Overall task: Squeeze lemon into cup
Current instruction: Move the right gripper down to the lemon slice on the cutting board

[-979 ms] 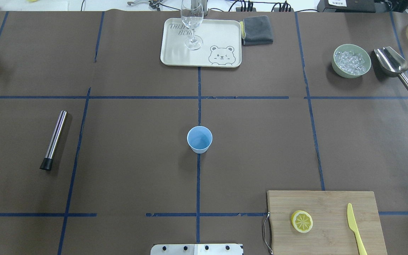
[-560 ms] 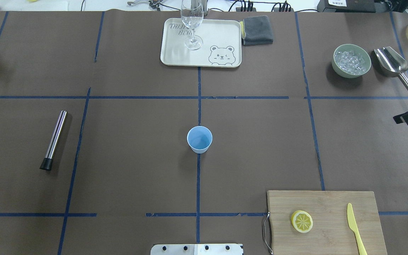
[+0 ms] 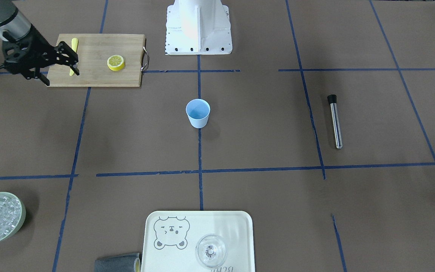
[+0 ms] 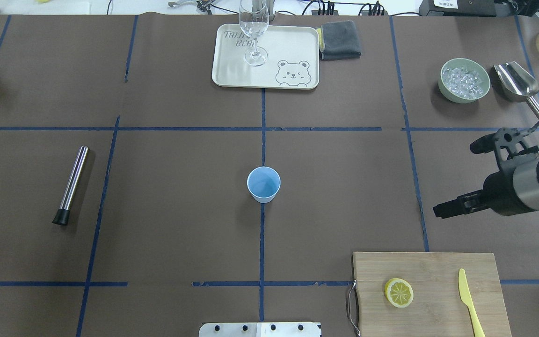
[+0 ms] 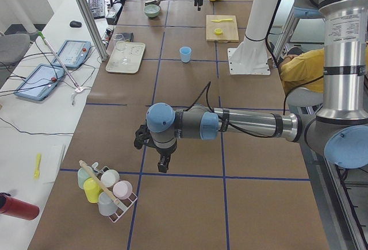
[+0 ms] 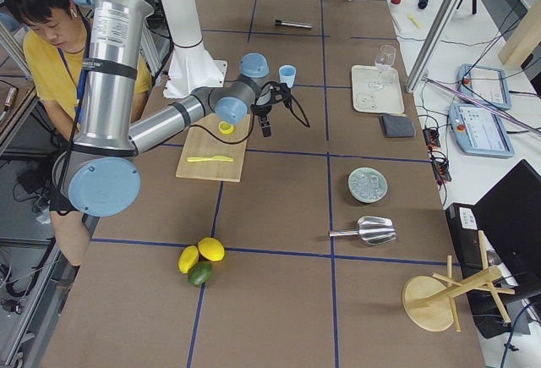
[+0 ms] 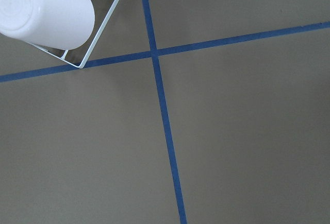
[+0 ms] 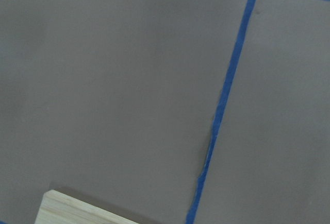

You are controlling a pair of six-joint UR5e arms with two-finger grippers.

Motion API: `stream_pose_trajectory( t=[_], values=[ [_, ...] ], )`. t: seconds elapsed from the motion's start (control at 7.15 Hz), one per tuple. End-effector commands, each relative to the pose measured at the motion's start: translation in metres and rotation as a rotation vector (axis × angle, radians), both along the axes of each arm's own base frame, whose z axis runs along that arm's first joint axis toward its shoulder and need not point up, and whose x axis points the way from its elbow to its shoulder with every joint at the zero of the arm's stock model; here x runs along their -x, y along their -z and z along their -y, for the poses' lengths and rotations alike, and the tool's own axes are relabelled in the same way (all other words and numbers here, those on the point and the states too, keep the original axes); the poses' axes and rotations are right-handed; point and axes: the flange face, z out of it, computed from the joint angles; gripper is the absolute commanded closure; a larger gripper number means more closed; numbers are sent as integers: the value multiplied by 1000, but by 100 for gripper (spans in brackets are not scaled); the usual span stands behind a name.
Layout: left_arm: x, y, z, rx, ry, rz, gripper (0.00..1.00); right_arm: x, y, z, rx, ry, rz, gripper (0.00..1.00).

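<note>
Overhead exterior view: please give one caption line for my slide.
The open right pincer hangs near the cutting board that bears the lemon; the cup stands mid-table.

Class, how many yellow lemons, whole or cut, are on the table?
3. The cut lemon on the cutting board; one whole lemon and a second whole lemon beside a green fruit, at the table's right end.

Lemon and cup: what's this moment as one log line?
lemon: on cutting board, ungrasped | cup: upright, mid-table | right fingers: open, empty, short of board

Yellow lemon [image 4: 398,292], light-blue cup [image 4: 263,184]
</note>
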Motion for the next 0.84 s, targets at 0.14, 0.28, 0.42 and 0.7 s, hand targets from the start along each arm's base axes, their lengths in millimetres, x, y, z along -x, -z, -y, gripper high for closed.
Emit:
stream_pose_trajectory(
  t=[0.14,0.28,0.42,0.7],
  values=[
    [0,2,-1,-2,0,0,0,87,7,-97,37,-159,-40,0],
    [0,2,-1,-3,-1,0,0,112,6,-130,-44,-223,-45,0],
    [0,2,-1,-3,-1,0,0,125,1,-150,-55,-232,-48,0],
    [0,2,-1,-2,0,0,0,134,-9,-158,-47,-233,-62,0]
  ],
)
